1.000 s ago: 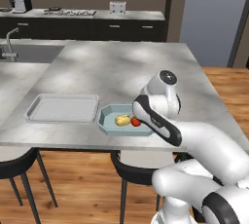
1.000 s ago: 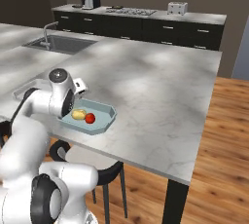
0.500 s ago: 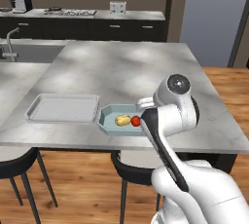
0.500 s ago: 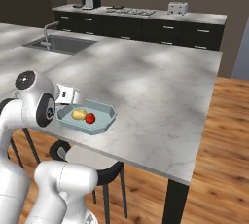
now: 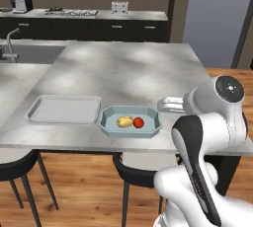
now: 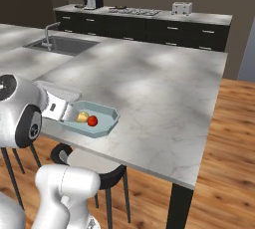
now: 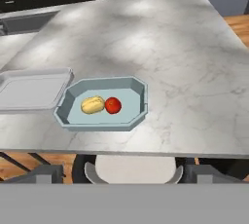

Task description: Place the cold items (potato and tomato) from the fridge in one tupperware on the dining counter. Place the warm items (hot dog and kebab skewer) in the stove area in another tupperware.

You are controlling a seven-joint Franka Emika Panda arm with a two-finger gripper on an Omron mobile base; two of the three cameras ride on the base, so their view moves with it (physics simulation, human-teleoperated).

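A pale blue tupperware [image 5: 106, 125] [image 6: 110, 119] [image 7: 138, 99] sits near the front edge of the dining counter. Inside it lie a yellowish potato [image 5: 124, 121] [image 6: 82, 117] [image 7: 92, 104] and a red tomato [image 5: 139, 122] [image 6: 92, 120] [image 7: 113, 105], side by side. A second, shallow grey tupperware [image 5: 63, 110] [image 7: 29, 90] stands just left of it with nothing inside. My gripper [image 5: 167, 105] [image 6: 61, 115] [image 7: 124, 173] hovers off the counter's edge, right of the blue tupperware, open and holding nothing. The hot dog and kebab skewer are out of view.
A dark stool [image 5: 133, 164] [image 7: 129, 169] stands under the counter edge below the tupperware, another [image 5: 15, 164] at the left. A sink [image 6: 62, 45] is set in the counter's left side. The stove [image 5: 69, 11] and toaster [image 6: 182, 8] are on the back counter.
The arm has swung back from above the blue tupperware towards the counter's front edge, its upper joint moving right in the left base view. The gripper stayed open.
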